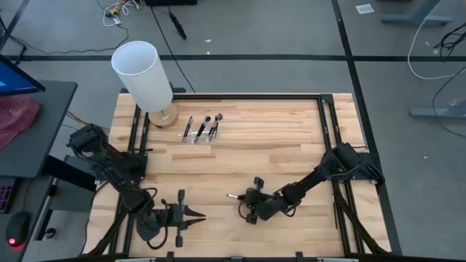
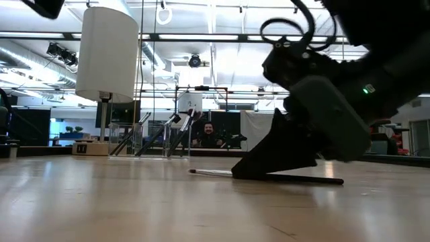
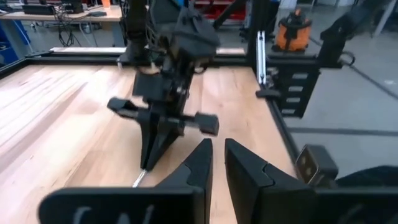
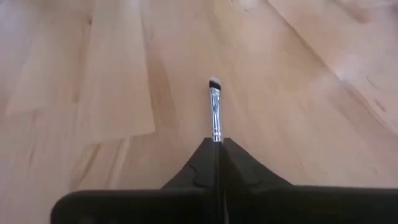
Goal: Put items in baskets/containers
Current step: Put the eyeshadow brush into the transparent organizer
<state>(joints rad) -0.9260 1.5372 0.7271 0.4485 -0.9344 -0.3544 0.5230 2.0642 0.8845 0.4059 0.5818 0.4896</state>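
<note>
Centrally, near the front edge of the wooden surface (image 1: 291, 145), the right gripper (image 4: 218, 144) is lowered to the boards with its jaws pressed together, pinching a thin makeup brush (image 4: 215, 109) by the handle; the silver ferrule and small dark bristle head project beyond the fingertips, and the brush lies flat on the wood. Bare boards surround it on all sides. The left gripper (image 1: 195, 216) waits at the front left, just beside the front edge, jaws nearly together and holding nothing. Far back, beside the white cylinder (image 1: 143, 75), the clear holder (image 1: 202, 136) carries several brushes (image 1: 203, 126) leaning upright, well apart from both arms.
</note>
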